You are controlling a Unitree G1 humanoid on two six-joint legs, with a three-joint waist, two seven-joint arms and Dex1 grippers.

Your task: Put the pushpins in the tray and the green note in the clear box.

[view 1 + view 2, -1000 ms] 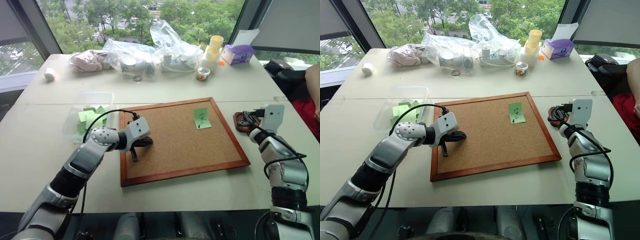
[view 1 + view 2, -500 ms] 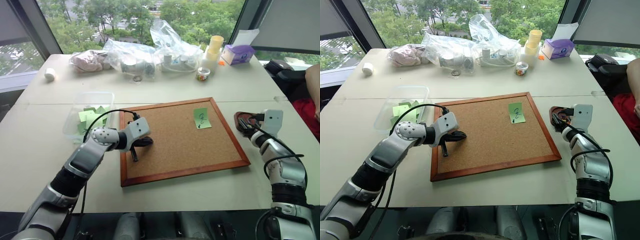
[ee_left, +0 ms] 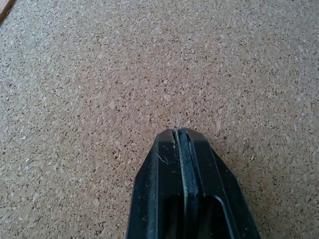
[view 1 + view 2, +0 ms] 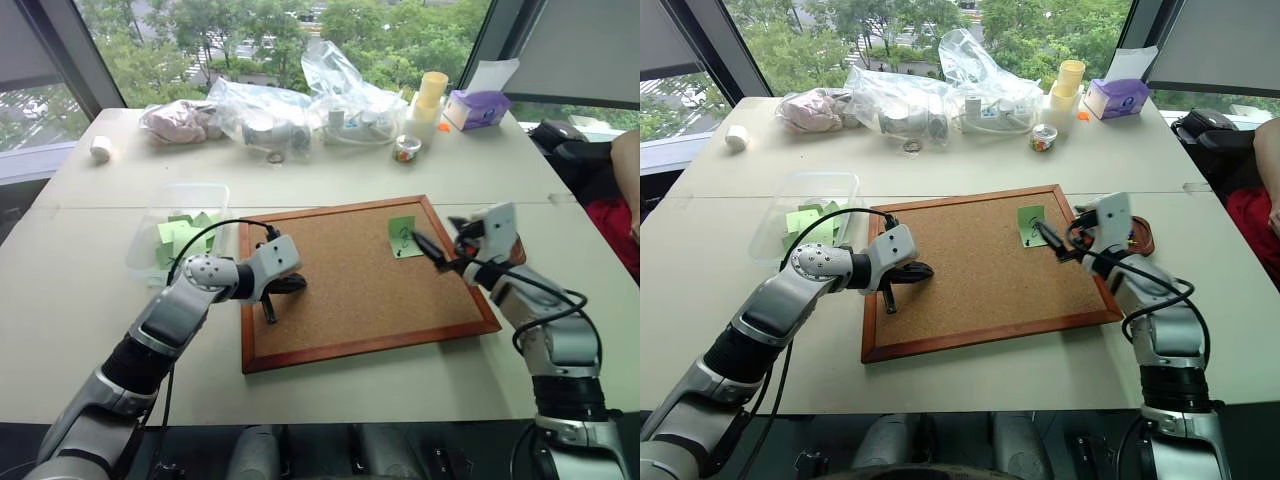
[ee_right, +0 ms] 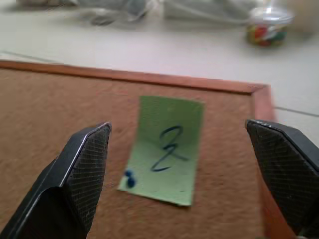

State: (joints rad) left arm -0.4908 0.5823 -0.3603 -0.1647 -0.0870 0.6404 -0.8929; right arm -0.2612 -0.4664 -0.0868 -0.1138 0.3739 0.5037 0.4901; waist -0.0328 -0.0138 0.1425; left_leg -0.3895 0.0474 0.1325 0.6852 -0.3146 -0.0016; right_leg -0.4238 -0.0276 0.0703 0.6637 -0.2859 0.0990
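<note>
The green note (image 5: 167, 149), marked with a dark squiggle, lies flat near the cork board's (image 4: 350, 290) far right corner. A blue pushpin (image 5: 129, 179) sits in one corner of the note. My right gripper (image 4: 432, 238) is open just to the right of the note and points at it, with the note showing between the two wide-apart fingers in the right wrist view. The reddish-brown tray (image 4: 1145, 240) peeks out behind that hand. My left gripper (image 4: 268, 315) is shut on nothing, its tip resting on the cork at the board's left side. The clear box (image 4: 180, 195), left of the board, holds several green notes.
Clear plastic bags (image 4: 290, 110), stacked yellow cups (image 4: 430, 95), a small jar (image 4: 405, 150) and a purple tissue box (image 4: 476, 105) line the table's far side. A white roll (image 4: 99, 149) lies far left. A person's arm (image 4: 625, 150) shows at the right edge.
My right gripper opened at the tray, then swung left over the board's right edge and turned toward the green note. The left arm has not moved.
</note>
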